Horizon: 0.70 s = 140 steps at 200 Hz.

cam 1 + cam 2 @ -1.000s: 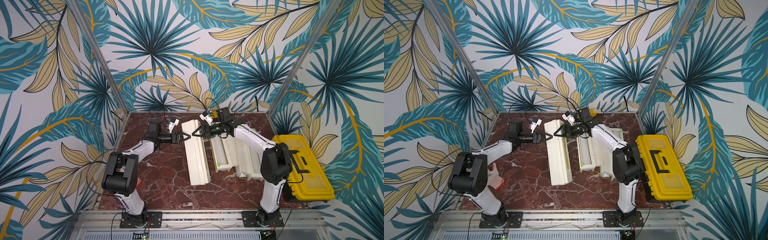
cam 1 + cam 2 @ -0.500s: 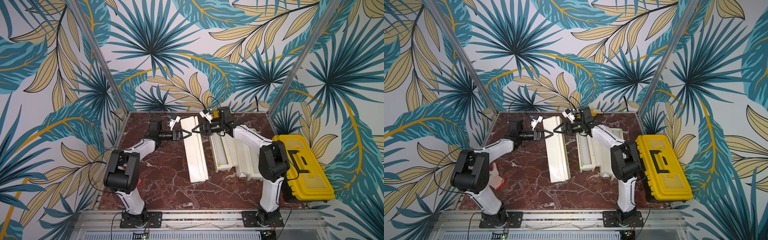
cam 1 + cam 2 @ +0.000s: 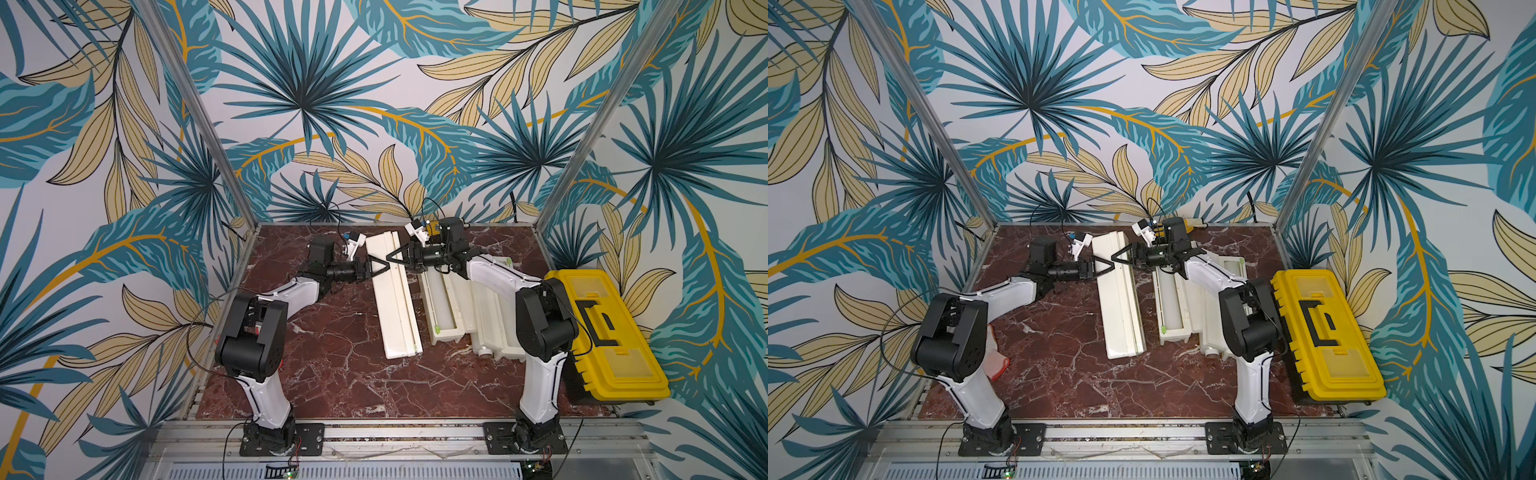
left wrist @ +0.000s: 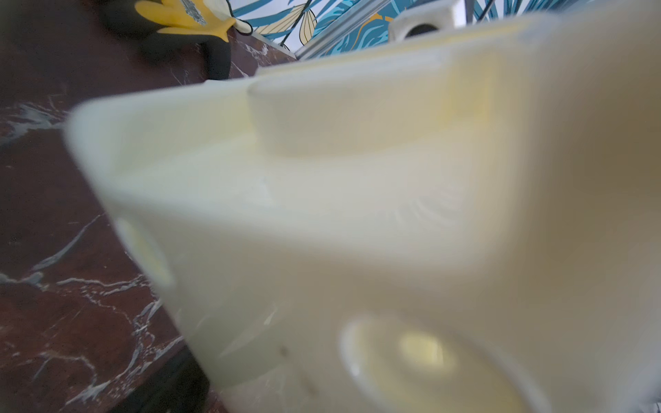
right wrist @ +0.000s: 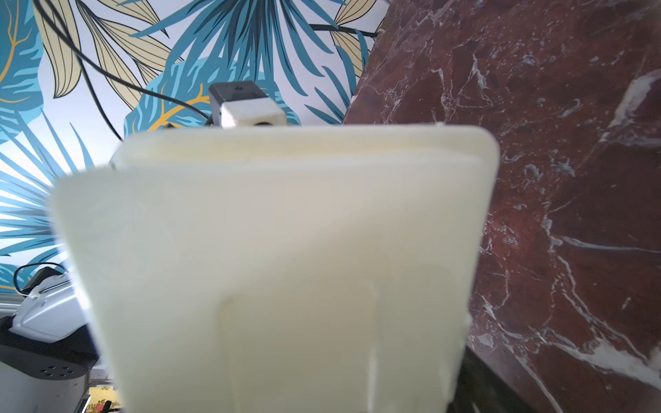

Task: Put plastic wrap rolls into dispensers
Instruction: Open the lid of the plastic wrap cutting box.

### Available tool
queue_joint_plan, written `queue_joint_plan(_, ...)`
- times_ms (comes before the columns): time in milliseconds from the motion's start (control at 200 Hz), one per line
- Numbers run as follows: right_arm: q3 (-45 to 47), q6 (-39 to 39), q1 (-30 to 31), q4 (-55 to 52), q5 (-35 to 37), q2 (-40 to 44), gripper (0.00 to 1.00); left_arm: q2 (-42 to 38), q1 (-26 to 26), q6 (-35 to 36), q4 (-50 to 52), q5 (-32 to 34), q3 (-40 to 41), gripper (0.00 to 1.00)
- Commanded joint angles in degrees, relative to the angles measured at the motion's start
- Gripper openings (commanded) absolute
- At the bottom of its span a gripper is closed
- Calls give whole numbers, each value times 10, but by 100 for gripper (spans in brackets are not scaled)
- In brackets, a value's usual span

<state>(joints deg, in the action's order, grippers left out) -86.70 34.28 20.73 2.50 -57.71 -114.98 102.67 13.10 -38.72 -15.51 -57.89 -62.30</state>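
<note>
A closed cream dispenser (image 3: 397, 316) (image 3: 1121, 316) is held up lengthwise above mid-table. My left gripper (image 3: 380, 266) (image 3: 1102, 266) reaches its far part from the left, jaws spread open. My right gripper (image 3: 392, 258) (image 3: 1119, 257) comes from the right, gripping with jaws held wide, its tips crossing over the same box. That dispenser fills the left wrist view (image 4: 357, 214) and the right wrist view (image 5: 286, 250). Whether the left fingers touch it is hidden. To the right, an open dispenser holds a plastic wrap roll (image 3: 442, 299) (image 3: 1171, 303). A third dispenser (image 3: 494, 332) (image 3: 1210, 336) lies partly under my right arm.
A yellow toolbox (image 3: 602, 332) (image 3: 1320, 324) stands at the table's right edge. An orange and white item (image 3: 996, 361) lies behind the left arm's base. A small white and yellow object (image 3: 1192, 224) sits by the back wall. Patterned walls enclose three sides.
Both grippers have shifted slightly toward the back wall. The closed dispenser between them has moved a little the same way and keeps about the same slant.
</note>
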Motion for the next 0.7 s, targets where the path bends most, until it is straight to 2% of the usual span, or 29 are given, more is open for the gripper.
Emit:
queue_joint_plan(0, 9, 40, 30, 42, -41, 19, 66, 15, 28, -7, 0, 90, -9, 100)
queue_joint_plan(195, 13, 52, 30, 51, -32, 14, 65, 26, 33, -27, 1, 121, 2, 100)
queue_joint_plan(320, 12, 64, 31, 35, 4, 10, 65, 36, 47, -47, 8, 142, -9, 100)
queue_joint_plan(426, 8, 68, 31, -18, 54, 4, 65, 49, 62, -41, 67, 183, -36, 100)
queue_joint_plan(501, 15, 94, 32, -3, 65, -1, 65, 67, 69, -34, 111, 204, -57, 100)
queue_joint_plan(586, 29, 126, 35, 36, 68, -4, 65, 93, 72, -38, 118, 200, -66, 100)
queue_joint_plan(696, 24, 136, 39, 32, 70, -17, 65, 113, 75, -36, 124, 195, -74, 100)
